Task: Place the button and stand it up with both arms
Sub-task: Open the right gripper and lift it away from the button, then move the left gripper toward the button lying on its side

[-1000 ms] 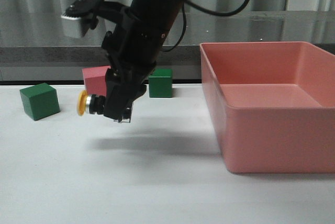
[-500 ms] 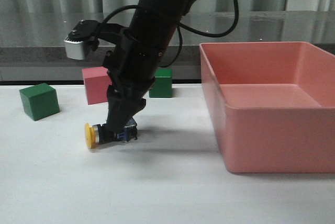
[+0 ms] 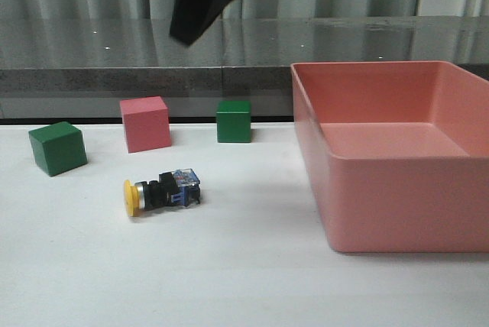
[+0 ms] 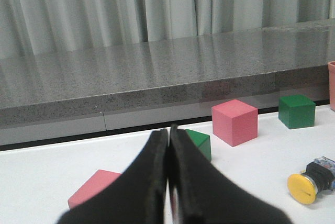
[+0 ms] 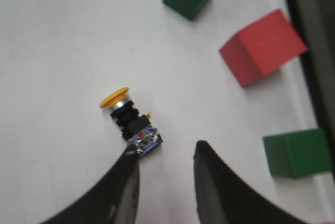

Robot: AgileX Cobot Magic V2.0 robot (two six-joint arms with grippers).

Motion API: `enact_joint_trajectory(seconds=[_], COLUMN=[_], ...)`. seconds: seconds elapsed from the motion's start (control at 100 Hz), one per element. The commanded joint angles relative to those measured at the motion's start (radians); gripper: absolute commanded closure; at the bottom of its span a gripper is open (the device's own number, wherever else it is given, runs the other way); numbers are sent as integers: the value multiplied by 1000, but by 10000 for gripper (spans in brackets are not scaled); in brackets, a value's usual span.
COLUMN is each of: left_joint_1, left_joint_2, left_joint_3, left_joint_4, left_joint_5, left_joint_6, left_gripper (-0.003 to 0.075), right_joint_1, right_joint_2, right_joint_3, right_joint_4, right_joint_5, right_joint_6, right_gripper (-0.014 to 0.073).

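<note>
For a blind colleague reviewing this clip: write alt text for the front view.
A yellow-capped button lies on its side on a white table, released, with a black gripper raised above it. Behind stand two green cubes and a pink cube; a pink bin sits right.

left end effector [image 4: 168, 182] closed | right end effector [image 5: 166, 182] parted, raised high

You get even, soft, fairly bright light from above in all views; the white table [image 3: 244, 281] is close to washed out. The button [image 3: 162, 192] casts only a faint, short shadow beneath itself. The right gripper [image 5: 165, 182] looks somewhat blurred. The left gripper [image 4: 168, 182] fingers sit dark and soft-edged, while cubes beyond them stay sharp.
</note>
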Motion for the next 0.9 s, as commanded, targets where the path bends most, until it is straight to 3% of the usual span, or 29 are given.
enact_joint_trajectory(seconds=[0.0, 0.08, 0.21, 0.34, 0.56, 0.7, 0.89], left_joint_1=[-4, -4, -4, -4, -4, -4, -4], left_joint_2=[-30, -30, -30, -30, -30, -30, -30], left_joint_3=[46, 46, 46, 46, 46, 46, 46], left_joint_4=[-2, -2, -2, -2, -2, -2, -2], left_joint_5=[-78, -78, -78, -78, -78, -78, -78], left_joint_6=[-7, -7, -7, -7, -7, -7, -7], left_gripper=[739, 740, 739, 739, 739, 739, 739], right_joint_1=[-64, -133, -238, -352, -502, -553, -559], right_joint_2=[-121, -176, -278, -421, -769, -992, -1271], right_joint_3=[-30, -10, 77, 270, 732, 991, 1251], right_joint_4=[6, 6, 6, 6, 6, 6, 6], right_joint_5=[2, 36, 12, -91, -462, -628, -701], right_joint_6=[100, 150, 229, 311, 335, 335, 335], right_gripper=[512, 669, 655, 655, 655, 655, 655])
